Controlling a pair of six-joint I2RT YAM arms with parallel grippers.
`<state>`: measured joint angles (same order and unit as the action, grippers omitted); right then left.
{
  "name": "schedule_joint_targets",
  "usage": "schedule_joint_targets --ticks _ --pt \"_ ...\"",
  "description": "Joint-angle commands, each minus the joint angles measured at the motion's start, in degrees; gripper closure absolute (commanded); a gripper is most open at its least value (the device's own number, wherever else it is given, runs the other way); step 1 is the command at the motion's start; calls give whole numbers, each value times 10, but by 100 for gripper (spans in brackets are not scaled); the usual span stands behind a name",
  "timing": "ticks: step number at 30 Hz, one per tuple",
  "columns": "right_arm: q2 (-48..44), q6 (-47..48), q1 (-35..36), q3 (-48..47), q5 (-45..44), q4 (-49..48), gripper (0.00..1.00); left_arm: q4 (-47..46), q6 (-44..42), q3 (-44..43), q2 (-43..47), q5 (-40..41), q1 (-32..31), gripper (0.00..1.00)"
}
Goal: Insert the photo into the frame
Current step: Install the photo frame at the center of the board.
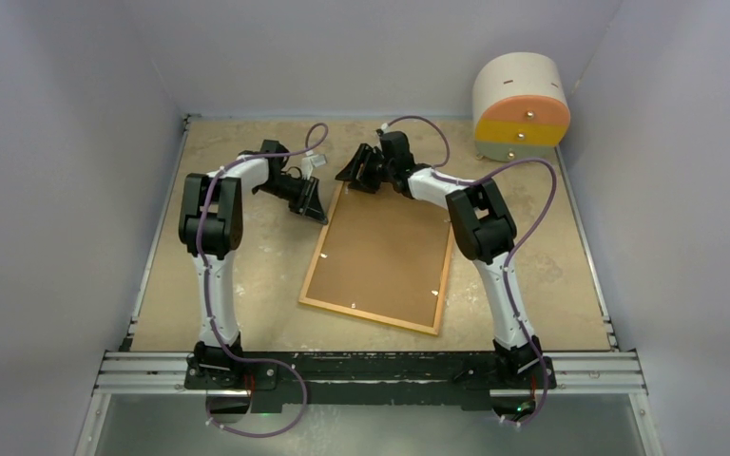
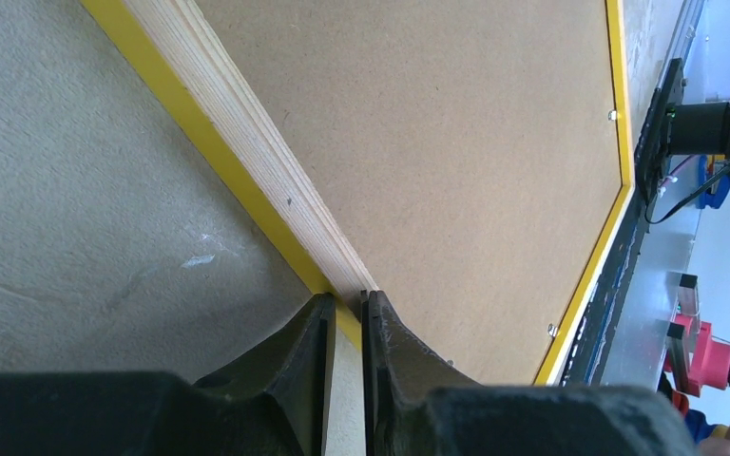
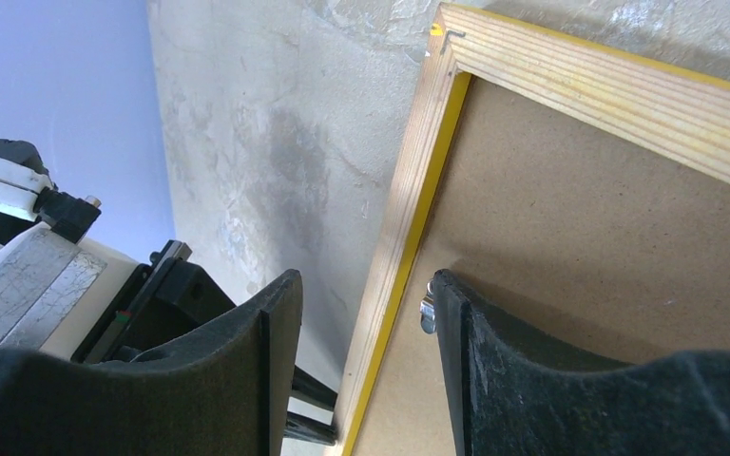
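The frame (image 1: 369, 314) lies face down in the middle of the table. Its light wood back is up and the plain brown backing board (image 1: 385, 252) sits inside it. The photo is not in view. My left gripper (image 1: 316, 211) is at the frame's left side near the far corner. In the left wrist view it (image 2: 344, 302) is pinched on the wood and yellow rail (image 2: 247, 142). My right gripper (image 1: 356, 174) is at the far corner. In the right wrist view it (image 3: 366, 285) is open astride the rail (image 3: 608, 85), one finger beside a metal tab (image 3: 427, 309).
A round cabinet (image 1: 521, 104) with orange, yellow and green drawers stands at the back right. Grey walls close in the table on three sides. The arms' mounting rail (image 1: 371, 366) runs along the near edge.
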<state>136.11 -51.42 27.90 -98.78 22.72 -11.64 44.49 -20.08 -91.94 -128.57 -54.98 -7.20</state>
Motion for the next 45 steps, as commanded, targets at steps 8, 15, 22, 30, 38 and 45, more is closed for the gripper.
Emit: schedule_joint_targets --ticks 8,15,22,30,38,45 --pt "25 -16 31 -12 31 22 45 -4 -24 20 12 44 -5 84" --pt "-9 8 14 -4 15 59 43 -2 -32 27 19 51 -5 84" --pt "-67 14 -27 28 16 38 38 -3 -36 34 22 55 -5 85" --pt "-55 12 -35 39 31 35 38 -4 -36 40 28 56 -5 85" --pt "-9 28 -31 -1 24 44 38 -4 -38 44 31 57 -5 85" --pt "18 57 -22 -44 15 67 39 -7 -36 46 31 56 -5 86"
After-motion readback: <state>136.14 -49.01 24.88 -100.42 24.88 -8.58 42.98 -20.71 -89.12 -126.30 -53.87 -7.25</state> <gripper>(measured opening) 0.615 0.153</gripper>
